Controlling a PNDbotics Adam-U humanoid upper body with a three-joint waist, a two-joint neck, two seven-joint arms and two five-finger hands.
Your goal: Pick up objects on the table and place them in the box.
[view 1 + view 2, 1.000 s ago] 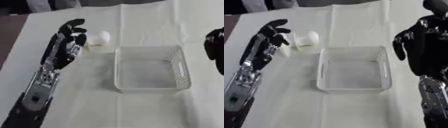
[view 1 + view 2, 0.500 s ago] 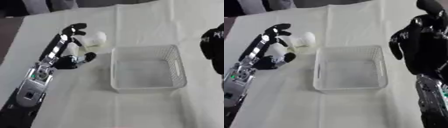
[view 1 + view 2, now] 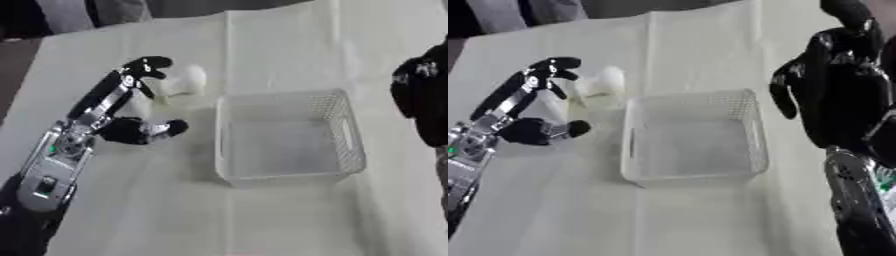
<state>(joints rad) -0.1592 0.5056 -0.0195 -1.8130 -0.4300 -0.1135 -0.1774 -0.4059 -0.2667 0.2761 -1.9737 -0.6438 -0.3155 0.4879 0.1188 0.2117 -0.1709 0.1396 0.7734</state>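
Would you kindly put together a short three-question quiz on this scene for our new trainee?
1. True or false: the white basket already holds an object.
2. Which hand is next to the white object: A) left hand, B) right hand?
3. Fill in: the white object lies on the tablecloth off the basket's far ____ corner.

Key: 1. False, nothing shows inside it. 2. A; its fingertips curve beside the object while the thumb stands apart. 3. Left.
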